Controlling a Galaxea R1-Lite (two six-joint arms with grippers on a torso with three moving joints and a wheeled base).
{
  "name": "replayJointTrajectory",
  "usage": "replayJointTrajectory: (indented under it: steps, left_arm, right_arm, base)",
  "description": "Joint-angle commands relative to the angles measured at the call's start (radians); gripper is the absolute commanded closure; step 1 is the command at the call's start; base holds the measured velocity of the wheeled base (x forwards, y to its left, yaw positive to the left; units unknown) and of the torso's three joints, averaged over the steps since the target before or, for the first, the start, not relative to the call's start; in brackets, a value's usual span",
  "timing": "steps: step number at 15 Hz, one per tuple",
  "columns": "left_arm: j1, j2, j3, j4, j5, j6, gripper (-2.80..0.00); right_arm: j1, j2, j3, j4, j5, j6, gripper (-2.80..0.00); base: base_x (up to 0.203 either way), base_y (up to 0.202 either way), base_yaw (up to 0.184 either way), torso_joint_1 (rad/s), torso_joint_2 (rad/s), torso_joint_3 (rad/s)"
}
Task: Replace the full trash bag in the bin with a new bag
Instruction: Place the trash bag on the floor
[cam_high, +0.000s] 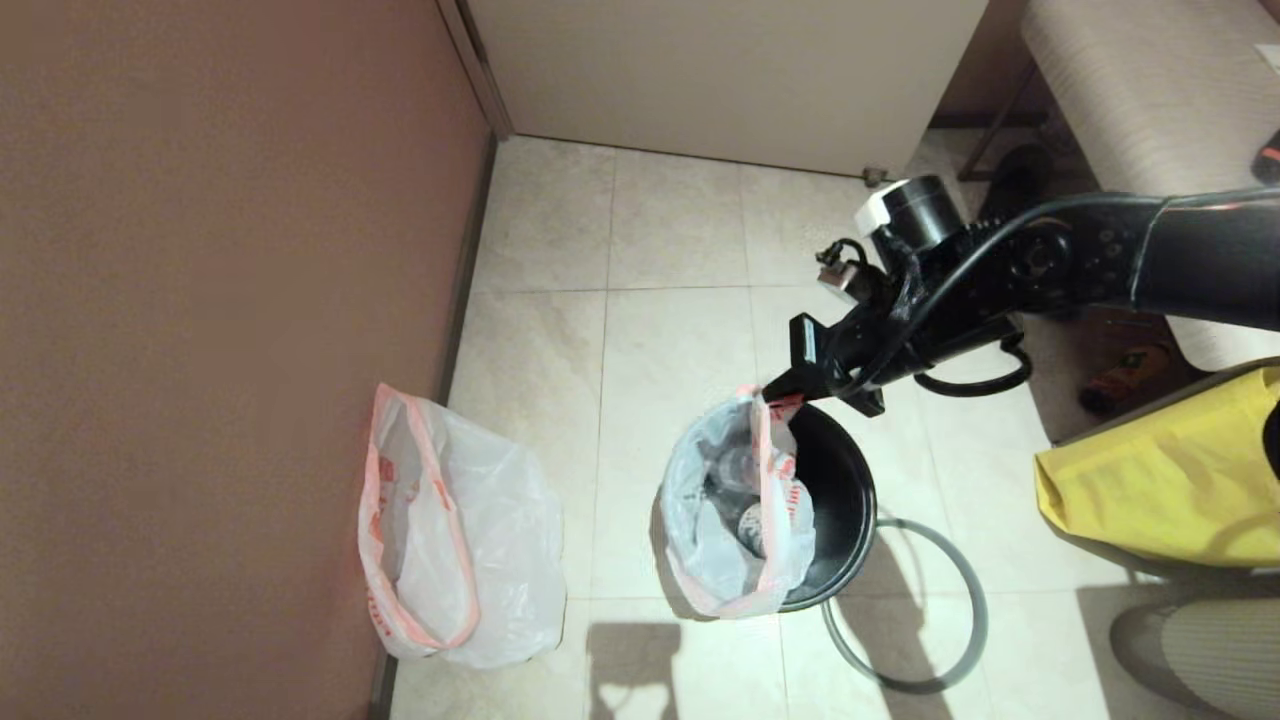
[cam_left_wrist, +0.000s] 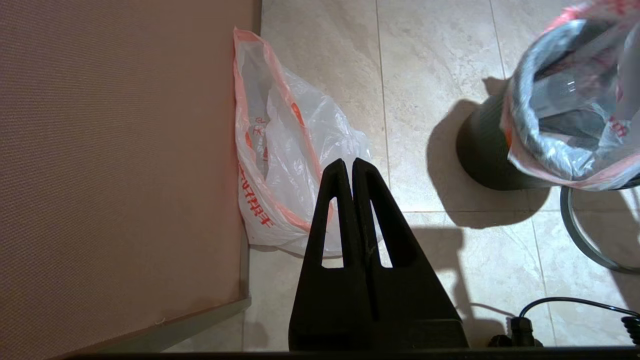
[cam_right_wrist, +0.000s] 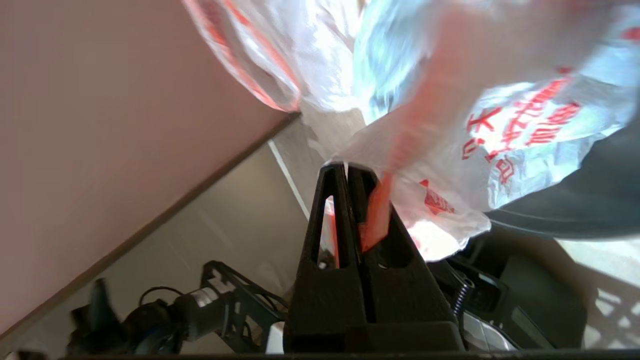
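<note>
The full trash bag (cam_high: 735, 520) sits in the black bin (cam_high: 845, 500) mid-floor, with bottles showing through its film. My right gripper (cam_high: 775, 390) reaches in from the right and is shut on the bag's pink-red rim band at the far side, pulling it up; the right wrist view shows the gripper (cam_right_wrist: 347, 167) shut on the bag's film (cam_right_wrist: 500, 135). The new bag (cam_high: 450, 540) stands open against the left wall. My left gripper (cam_left_wrist: 352, 162) is shut and empty, above the floor near the new bag (cam_left_wrist: 280, 150); it does not show in the head view.
The grey hoop (cam_high: 984, 612) lies on the tiles, off the bin and to its right. A yellow fabric bag (cam_high: 1170, 470) stands at the right. The brown wall (cam_high: 200, 300) closes the left side. A white door (cam_high: 720, 70) stands at the back.
</note>
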Motion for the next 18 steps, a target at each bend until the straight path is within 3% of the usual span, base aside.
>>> replayJointTrajectory:
  steps: [1,7,18]
  left_arm:
    - [0.000,0.000,0.000,0.000,0.000,-0.001,0.00]
    - [0.000,0.000,0.000,0.000,0.000,-0.001,0.00]
    - [0.000,0.000,0.000,0.000,0.000,-0.001,0.00]
  right_arm:
    - [0.003,-0.087,-0.001,0.004,0.004,0.003,0.00]
    - [0.015,-0.167,-0.001,0.001,0.009,0.003,0.00]
    - [0.130,-0.434,-0.001,-0.007,0.003,0.004,0.00]
  base:
    - [0.000,0.000,0.000,0.000,0.00,0.000]
    - [0.000,0.000,0.000,0.000,0.00,0.000]
    - [0.000,0.000,0.000,0.000,0.00,0.000]
